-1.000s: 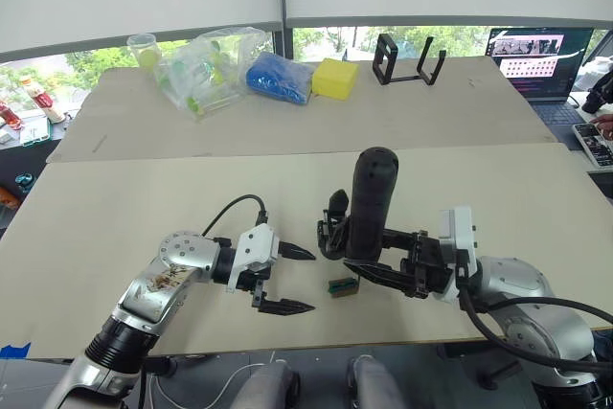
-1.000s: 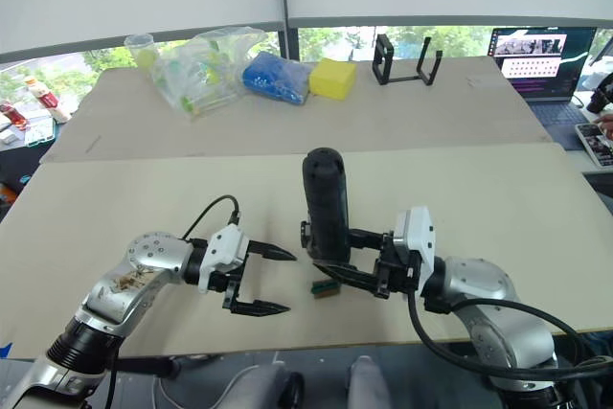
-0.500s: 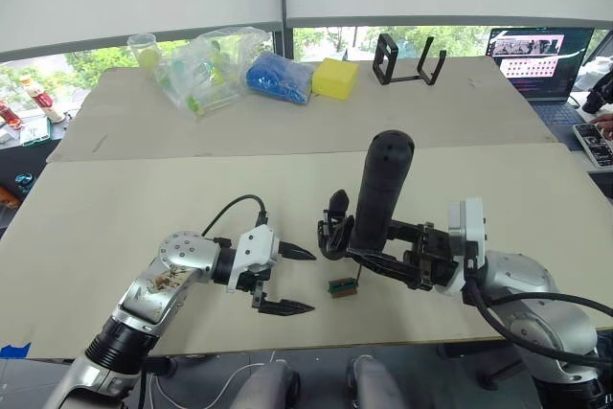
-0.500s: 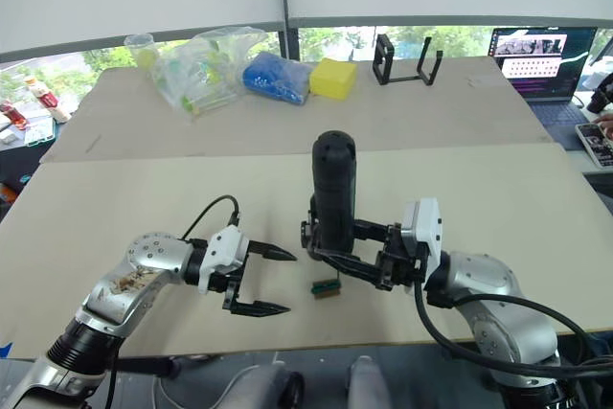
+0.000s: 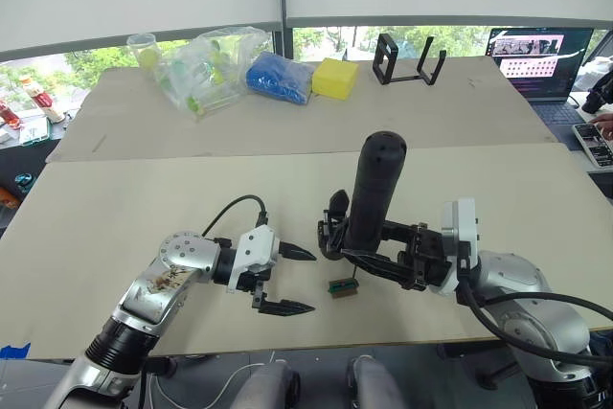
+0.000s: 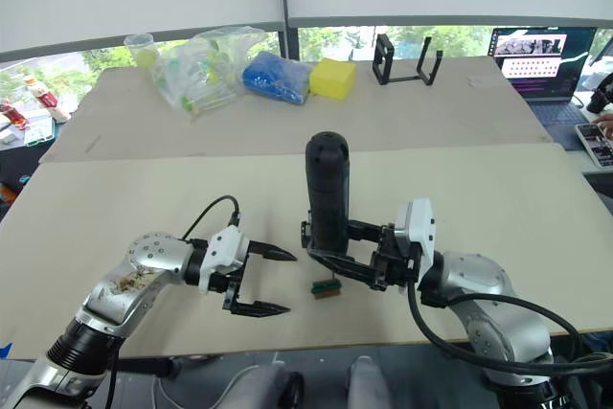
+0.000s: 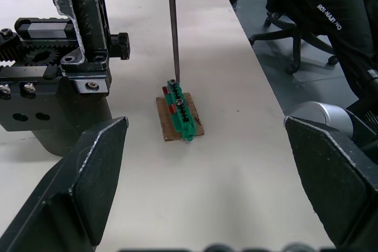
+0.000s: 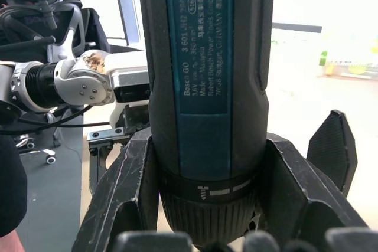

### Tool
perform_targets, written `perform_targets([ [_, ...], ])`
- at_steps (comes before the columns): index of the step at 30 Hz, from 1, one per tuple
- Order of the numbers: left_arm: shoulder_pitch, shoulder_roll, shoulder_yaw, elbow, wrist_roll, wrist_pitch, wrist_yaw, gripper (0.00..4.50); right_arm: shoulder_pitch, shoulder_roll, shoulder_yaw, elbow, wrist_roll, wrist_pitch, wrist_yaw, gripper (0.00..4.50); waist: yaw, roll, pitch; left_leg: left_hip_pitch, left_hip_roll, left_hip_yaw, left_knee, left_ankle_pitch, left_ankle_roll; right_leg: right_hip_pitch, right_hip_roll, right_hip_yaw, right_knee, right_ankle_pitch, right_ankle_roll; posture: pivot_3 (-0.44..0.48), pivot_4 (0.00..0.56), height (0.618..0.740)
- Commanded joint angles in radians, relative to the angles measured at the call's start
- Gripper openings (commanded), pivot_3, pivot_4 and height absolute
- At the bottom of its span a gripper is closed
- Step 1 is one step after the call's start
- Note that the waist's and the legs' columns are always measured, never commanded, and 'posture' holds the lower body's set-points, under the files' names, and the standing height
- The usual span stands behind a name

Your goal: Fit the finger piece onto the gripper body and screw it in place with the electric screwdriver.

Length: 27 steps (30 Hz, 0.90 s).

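Holding the electric screwdriver [image 5: 372,196] nearly upright, the right gripper [image 5: 383,254] has its fingers clamped round the lower barrel, rounded end up and thin bit pointing down; in the left wrist view the bit tip rests on the near end of the small green block [image 7: 180,112], which lies on a brown pad on the table [image 5: 115,217] near its front edge, roughly at mid-width; the gripper body [image 5: 332,229] stands on the table just beside that block, on the far side of it and close against the screwdriver barrel, its pointed finger upward; the finger piece cannot be identified separately. The left gripper [image 5: 285,280] hovers low to the left of the block, fingers spread wide and empty, pointing toward it; the right forearm lies low along the front edge, wrist turned inward. Judgement: the screwdriver's long axis is vertical over the block, so the bit probably collects a screw there before moving to the gripper body; the right arm is nearer.
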<state>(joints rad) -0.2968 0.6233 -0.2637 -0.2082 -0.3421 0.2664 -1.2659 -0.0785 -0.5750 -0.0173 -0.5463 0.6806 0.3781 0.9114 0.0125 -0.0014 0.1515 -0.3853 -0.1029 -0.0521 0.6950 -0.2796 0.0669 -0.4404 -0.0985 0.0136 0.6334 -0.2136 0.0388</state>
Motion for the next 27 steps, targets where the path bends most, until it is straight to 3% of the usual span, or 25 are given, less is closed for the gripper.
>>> perform_targets([
  [1,0.005,0.0,-0.002,-0.024,-0.002,-0.012,0.002,4.5,-0.014,-0.004,-0.026,-0.019,0.01,-0.028,0.008,1.93,0.0,0.0,0.0,0.0,0.0,0.0,0.0,0.0,0.0,0.0,0.0,0.0,0.0,0.0,0.0,0.0,0.15,0.737],
  [27,0.001,0.001,-0.002,-0.02,0.0,-0.015,0.001,4.5,-0.013,-0.015,-0.039,-0.045,0.036,-0.018,-0.008,1.93,0.0,0.0,0.0,0.0,0.0,0.0,0.0,0.0,0.0,0.0,0.0,0.0,0.0,0.0,0.0,0.0,0.15,0.737],
])
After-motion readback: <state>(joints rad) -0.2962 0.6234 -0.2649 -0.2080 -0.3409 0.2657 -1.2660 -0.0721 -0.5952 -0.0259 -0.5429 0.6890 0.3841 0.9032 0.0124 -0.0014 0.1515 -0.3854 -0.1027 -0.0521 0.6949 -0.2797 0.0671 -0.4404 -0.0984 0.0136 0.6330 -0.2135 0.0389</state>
